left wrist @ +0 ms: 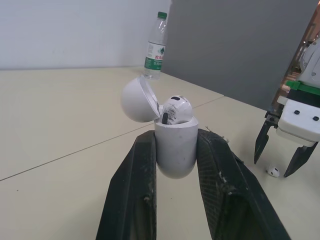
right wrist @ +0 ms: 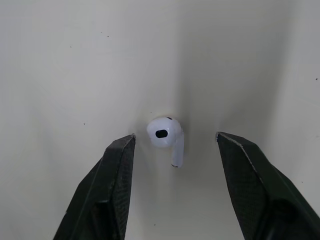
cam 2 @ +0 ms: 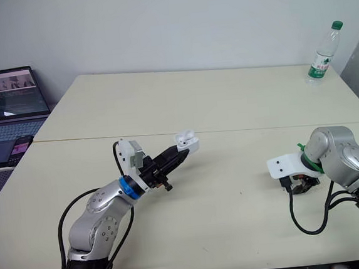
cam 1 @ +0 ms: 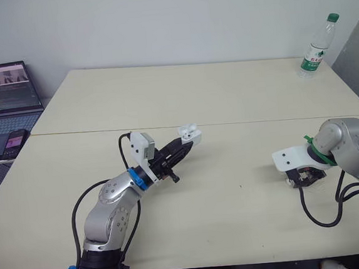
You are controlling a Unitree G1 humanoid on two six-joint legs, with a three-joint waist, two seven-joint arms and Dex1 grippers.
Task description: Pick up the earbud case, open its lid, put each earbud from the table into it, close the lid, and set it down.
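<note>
Case (left wrist: 175, 150) in L hand (left wrist: 176, 138), 1 earbud (left wrist: 177, 107) inside

White earbud case (left wrist: 174, 150), lid (left wrist: 136, 100) open, one earbud (left wrist: 175, 109) seated inside.
The case stands upright above the table (right wrist: 75, 60), pinched by the left gripper (left wrist: 176, 139); the second earbud (right wrist: 165, 136), white, lies flat on the table between the spread fingers of the right gripper (right wrist: 175, 136).

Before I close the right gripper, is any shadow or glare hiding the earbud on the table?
No. Right wrist view: the earbud sits evenly lit between the fingers of the open right gripper, only a faint soft shadow on the table around it, no glare. Left wrist view: it stands out white beneath that gripper.
</note>
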